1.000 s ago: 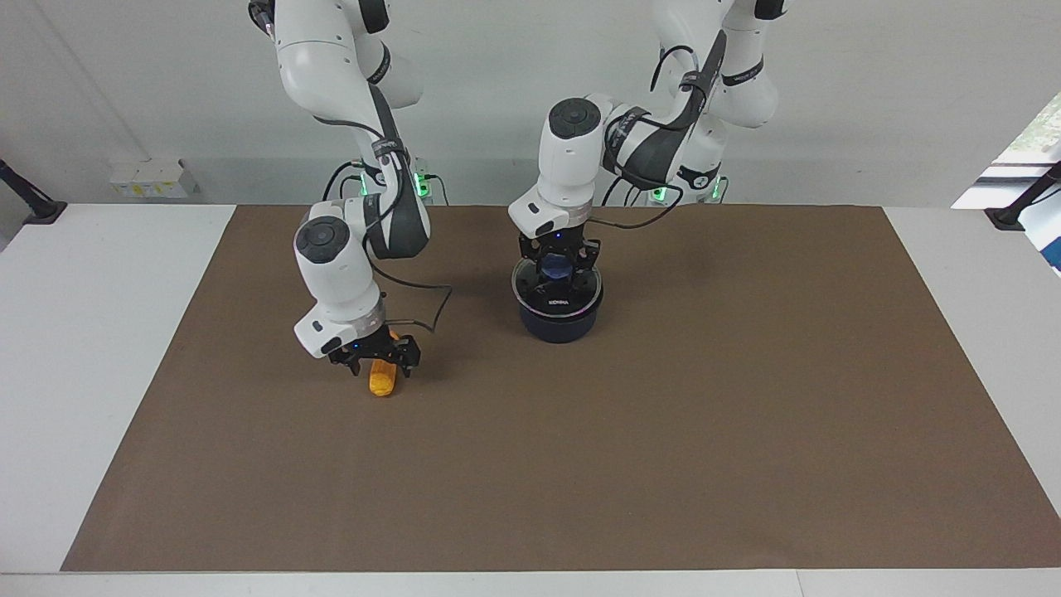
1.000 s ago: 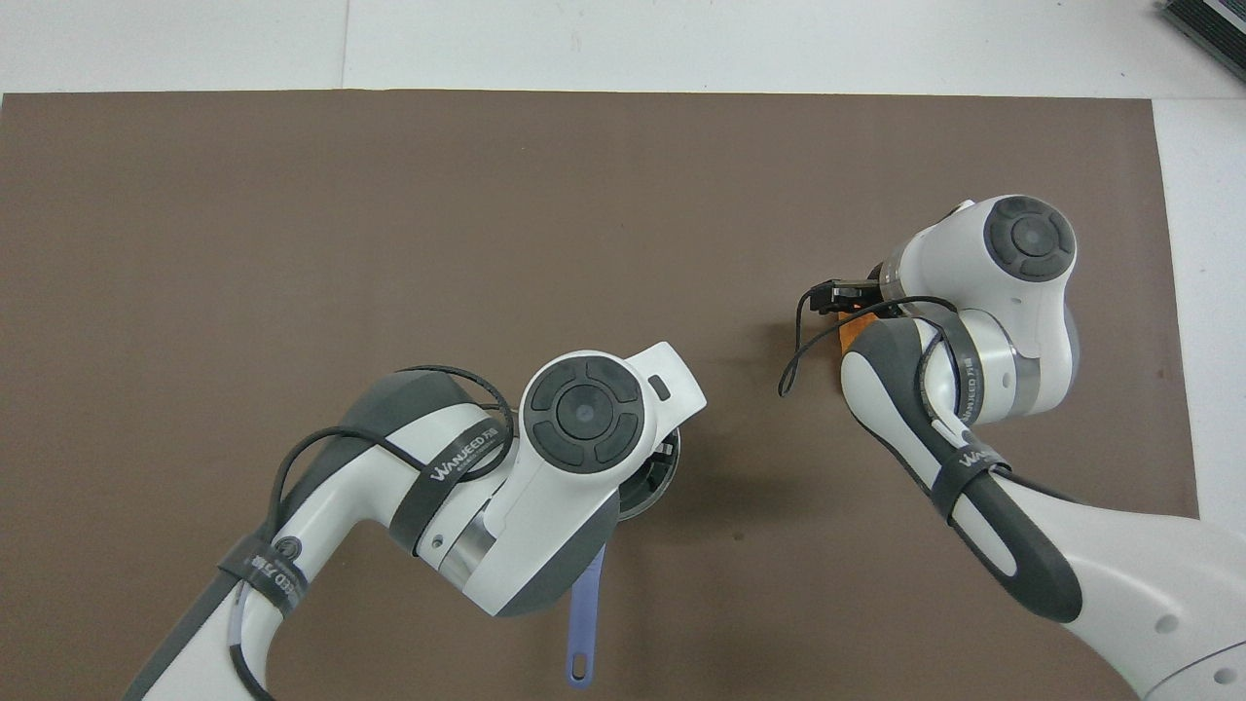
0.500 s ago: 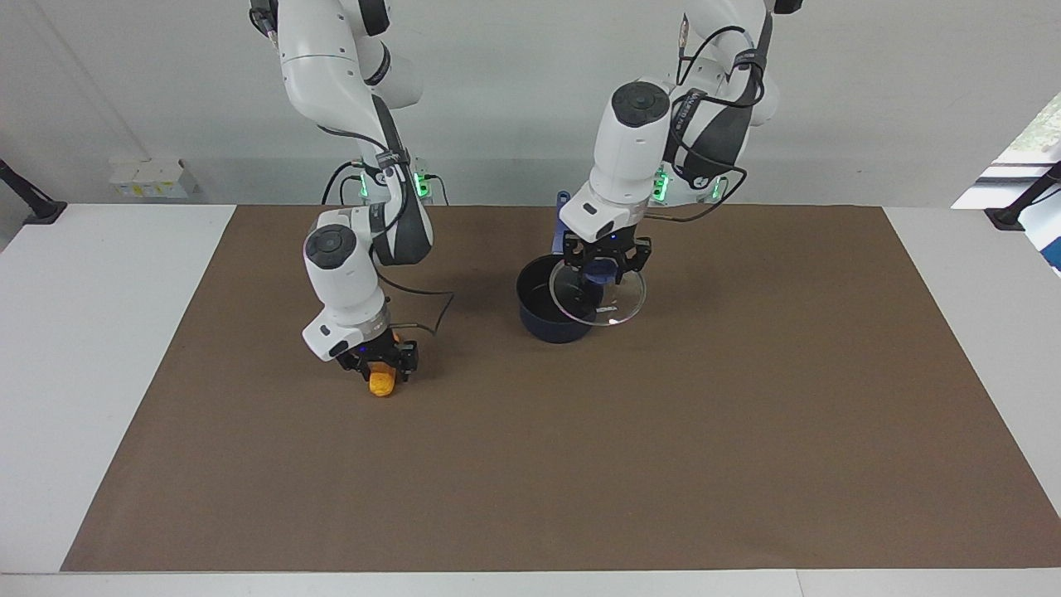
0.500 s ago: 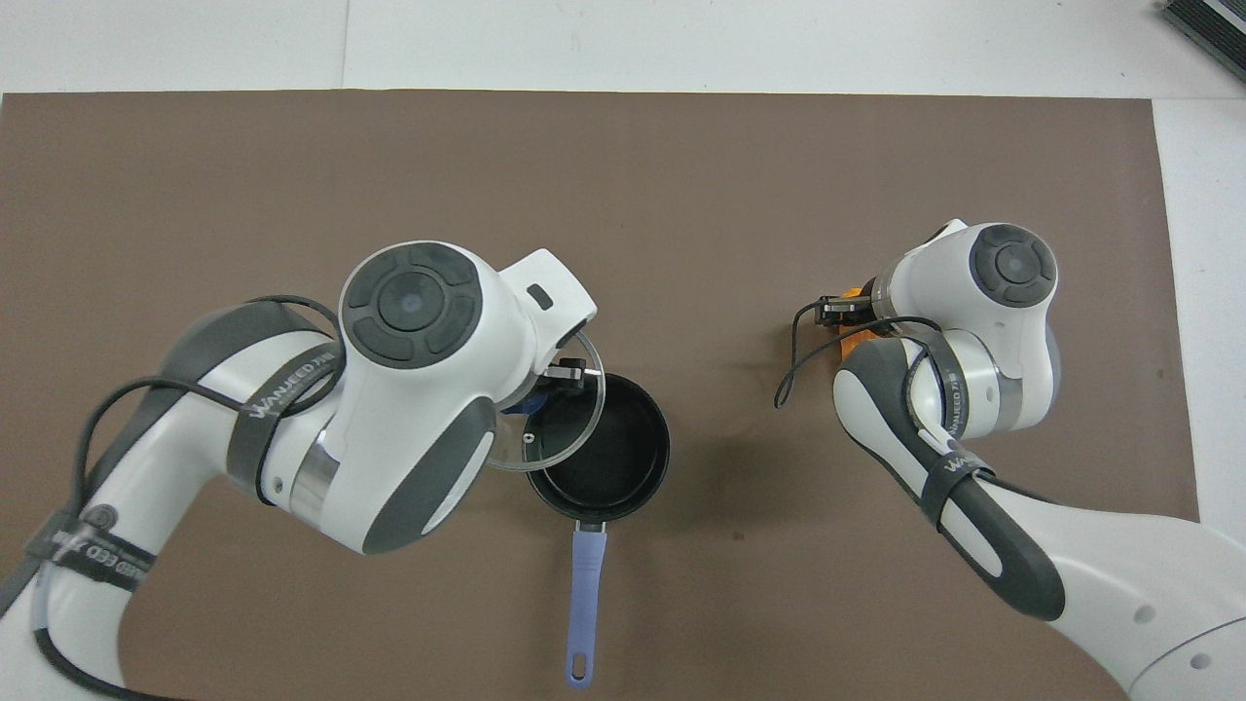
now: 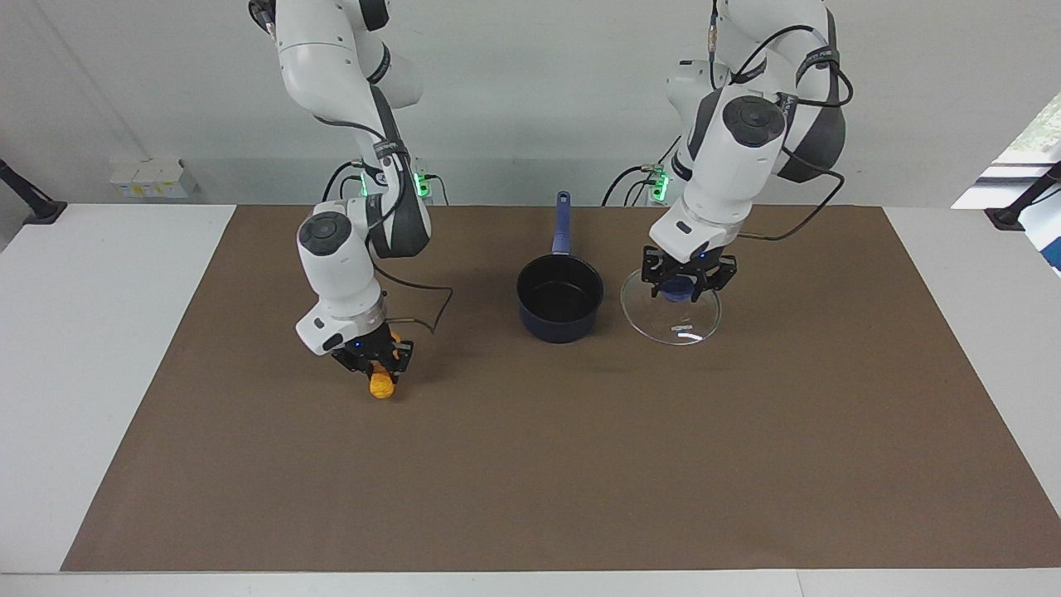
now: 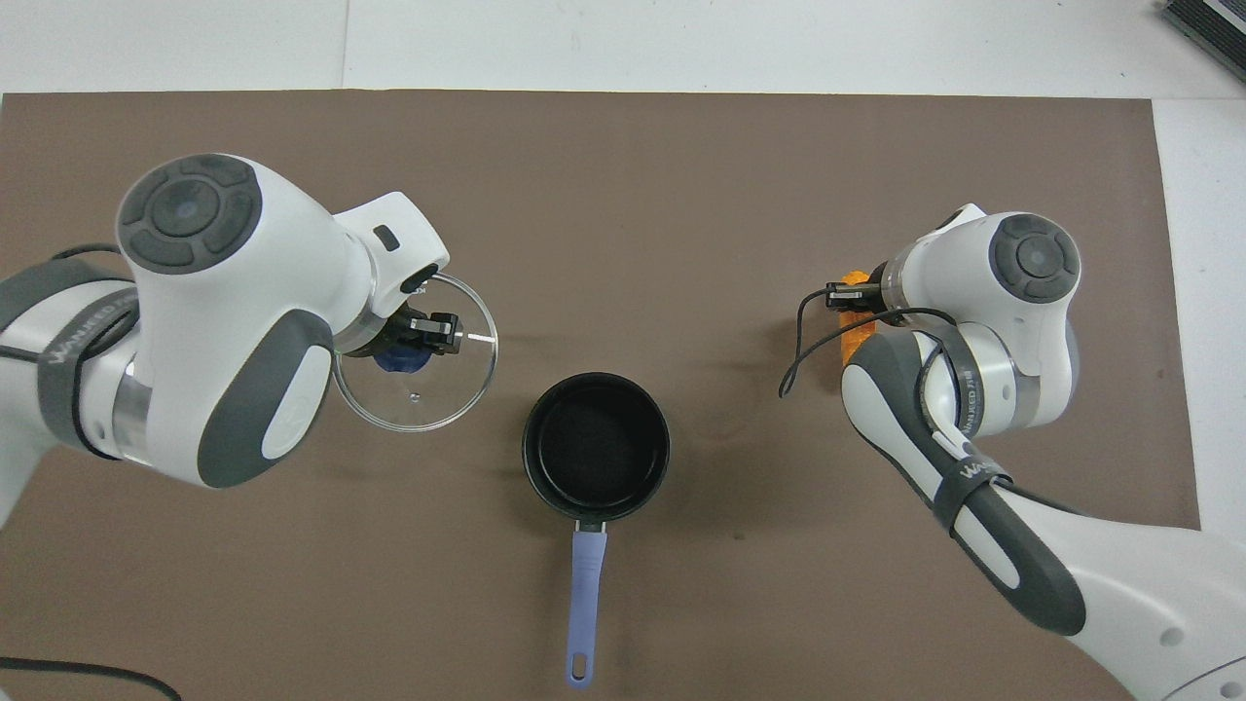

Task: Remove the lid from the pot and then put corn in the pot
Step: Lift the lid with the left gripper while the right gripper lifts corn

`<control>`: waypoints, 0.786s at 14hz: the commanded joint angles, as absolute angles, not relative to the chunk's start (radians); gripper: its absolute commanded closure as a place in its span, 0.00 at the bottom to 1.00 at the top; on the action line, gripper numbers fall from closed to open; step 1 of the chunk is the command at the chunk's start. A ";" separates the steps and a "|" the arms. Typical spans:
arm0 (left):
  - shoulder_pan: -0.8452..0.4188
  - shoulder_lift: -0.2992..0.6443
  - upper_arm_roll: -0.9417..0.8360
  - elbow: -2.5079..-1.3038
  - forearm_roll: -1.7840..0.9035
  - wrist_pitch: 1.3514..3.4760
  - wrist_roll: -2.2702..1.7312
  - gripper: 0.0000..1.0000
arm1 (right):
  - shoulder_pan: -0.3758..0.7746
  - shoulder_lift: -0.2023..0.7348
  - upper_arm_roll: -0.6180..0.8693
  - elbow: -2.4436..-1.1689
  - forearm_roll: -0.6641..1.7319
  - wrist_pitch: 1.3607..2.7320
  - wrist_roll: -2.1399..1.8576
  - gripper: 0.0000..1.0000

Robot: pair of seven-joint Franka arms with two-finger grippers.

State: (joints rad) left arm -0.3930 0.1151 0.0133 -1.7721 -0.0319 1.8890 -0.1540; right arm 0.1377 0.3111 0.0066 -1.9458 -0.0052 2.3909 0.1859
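Observation:
The dark blue pot (image 5: 560, 326) stands open on the mat, its black inside bare and its long handle (image 5: 563, 222) pointing toward the robots; it also shows in the overhead view (image 6: 596, 445). My left gripper (image 5: 684, 288) is shut on the blue knob of the glass lid (image 5: 675, 325) and holds it high over the mat, beside the pot toward the left arm's end. The lid also shows in the overhead view (image 6: 428, 399). My right gripper (image 5: 380, 367) is shut on the yellow-orange corn (image 5: 381, 386), low at the mat toward the right arm's end.
A brown mat (image 5: 530, 464) covers most of the white table (image 5: 91, 332). A black cable (image 5: 431, 303) loops from the right wrist just above the mat between the corn and the pot.
My left gripper has lifted the lid off the pot, carried it toward the left arm's end and holds it up beside the pot. My right gripper stayed at the corn and turned slightly.

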 commanded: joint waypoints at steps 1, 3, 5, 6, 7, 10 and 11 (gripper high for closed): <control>-0.304 0.094 0.002 -1.789 -0.029 1.868 -0.036 1.00 | 0.150 0.229 0.017 -1.950 0.012 2.329 0.210 0.77; -0.243 0.089 0.002 -1.808 -0.031 1.879 0.055 1.00 | 0.202 0.189 0.017 -1.950 0.012 2.301 0.293 0.77; -0.203 0.081 0.002 -1.836 -0.031 1.894 0.110 1.00 | 0.267 0.151 0.017 -1.948 0.012 2.266 0.400 0.77; -0.184 0.081 0.002 -1.850 -0.032 1.910 0.129 1.00 | 0.302 0.138 0.017 -1.944 0.012 2.243 0.455 0.77; -0.172 0.081 0.002 -1.862 -0.032 1.922 0.155 1.00 | 0.343 0.132 0.017 -1.936 0.012 2.223 0.507 0.77; -0.106 0.083 0.002 -1.916 -0.037 1.977 0.239 1.00 | 0.460 0.117 0.018 -1.922 0.012 2.207 0.681 0.77; -0.075 0.084 0.002 -1.945 -0.054 2.011 0.283 1.00 | 0.481 0.112 0.023 -1.922 0.015 2.207 0.714 0.77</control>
